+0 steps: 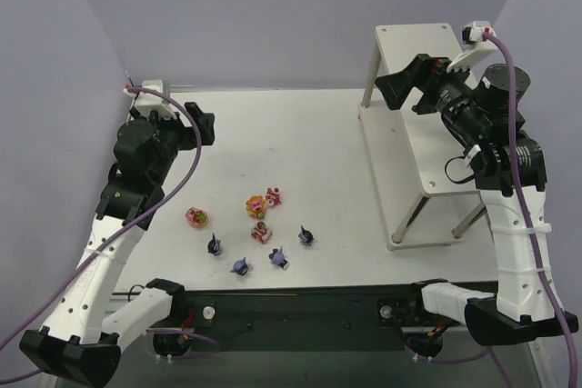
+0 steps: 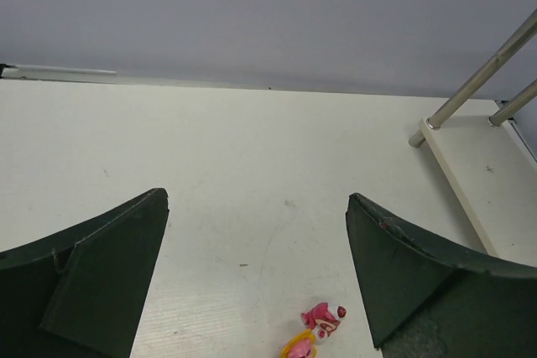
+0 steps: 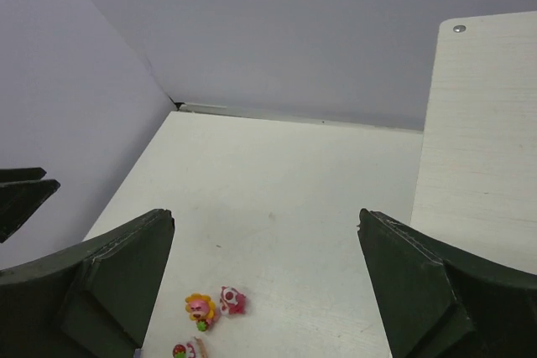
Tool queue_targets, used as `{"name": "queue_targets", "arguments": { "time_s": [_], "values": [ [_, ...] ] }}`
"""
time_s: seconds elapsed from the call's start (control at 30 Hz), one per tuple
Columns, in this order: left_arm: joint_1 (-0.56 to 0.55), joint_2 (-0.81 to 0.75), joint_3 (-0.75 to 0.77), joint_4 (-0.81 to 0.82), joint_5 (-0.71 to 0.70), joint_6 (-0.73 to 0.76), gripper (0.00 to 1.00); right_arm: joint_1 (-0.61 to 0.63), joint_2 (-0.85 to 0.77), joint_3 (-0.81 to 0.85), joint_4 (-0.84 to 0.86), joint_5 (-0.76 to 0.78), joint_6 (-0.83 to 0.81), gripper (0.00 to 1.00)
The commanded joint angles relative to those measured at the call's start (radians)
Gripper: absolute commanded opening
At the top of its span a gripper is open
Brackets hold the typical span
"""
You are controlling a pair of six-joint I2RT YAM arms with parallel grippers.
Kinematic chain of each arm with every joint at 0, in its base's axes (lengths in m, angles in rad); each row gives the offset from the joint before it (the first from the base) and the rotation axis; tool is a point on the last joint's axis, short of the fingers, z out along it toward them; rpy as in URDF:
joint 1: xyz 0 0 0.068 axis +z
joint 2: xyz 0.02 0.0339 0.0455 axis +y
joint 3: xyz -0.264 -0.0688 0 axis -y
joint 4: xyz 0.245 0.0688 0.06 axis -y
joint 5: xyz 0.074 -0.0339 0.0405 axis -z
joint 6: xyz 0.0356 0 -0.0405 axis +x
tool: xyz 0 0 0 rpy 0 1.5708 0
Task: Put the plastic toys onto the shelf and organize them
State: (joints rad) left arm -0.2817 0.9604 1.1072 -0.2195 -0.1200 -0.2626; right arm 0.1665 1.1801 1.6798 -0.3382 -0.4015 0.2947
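Note:
Several plastic toys lie in a loose cluster on the white tabletop, near the front middle. The bright ones include a pink toy (image 1: 196,217), an orange-yellow one (image 1: 255,205) and a red-pink one (image 1: 272,196). Dark blue-purple ones (image 1: 279,258) lie just in front of them. The off-white shelf (image 1: 414,43) stands at the right, its lower board (image 1: 400,170) bare. My left gripper (image 1: 202,124) (image 2: 256,199) hangs open at the far left, well behind the toys. My right gripper (image 1: 391,88) (image 3: 267,215) is open above the shelf's left end. Neither holds anything. A red-pink toy (image 2: 323,318) and a flower toy (image 3: 200,309) show in the wrist views.
Purple walls close the table at the back and both sides. The shelf's slim metal legs (image 2: 478,81) rise at the right of the left wrist view. The shelf's top board (image 3: 482,123) fills the right of the right wrist view. A black strip (image 1: 300,302) runs along the front edge.

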Motion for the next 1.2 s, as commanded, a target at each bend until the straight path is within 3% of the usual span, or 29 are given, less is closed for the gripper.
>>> {"name": "queue_targets", "arguments": {
  "time_s": [0.0, 0.43, 0.63, 0.93, 1.07, 1.17],
  "values": [
    [0.006, -0.058, -0.026, 0.028, 0.023, -0.020, 0.97, 0.033, 0.016, 0.040, -0.011, -0.023, -0.020, 0.98],
    [0.007, -0.150, -0.124, 0.065, 0.080, -0.023, 0.97, 0.182, 0.030, 0.041, -0.090, -0.031, -0.054, 0.98],
    [0.009, -0.120, -0.125, 0.011, 0.120, 0.008, 0.97, 0.373, 0.064, 0.026, -0.151, 0.147, -0.071, 0.98],
    [0.009, -0.072, -0.179, -0.129, 0.120, -0.148, 0.97, 0.620, 0.197, 0.017, -0.203, 0.271, -0.060, 0.96],
    [-0.004, -0.020, -0.257, -0.130, 0.258, -0.268, 0.88, 0.625, 0.227, 0.020, -0.205, 0.288, -0.032, 0.95],
    [-0.045, 0.029, -0.294, -0.141, 0.260, -0.368, 0.86, 0.625, 0.239, 0.027, -0.208, 0.305, -0.020, 0.95]
  ]
}}
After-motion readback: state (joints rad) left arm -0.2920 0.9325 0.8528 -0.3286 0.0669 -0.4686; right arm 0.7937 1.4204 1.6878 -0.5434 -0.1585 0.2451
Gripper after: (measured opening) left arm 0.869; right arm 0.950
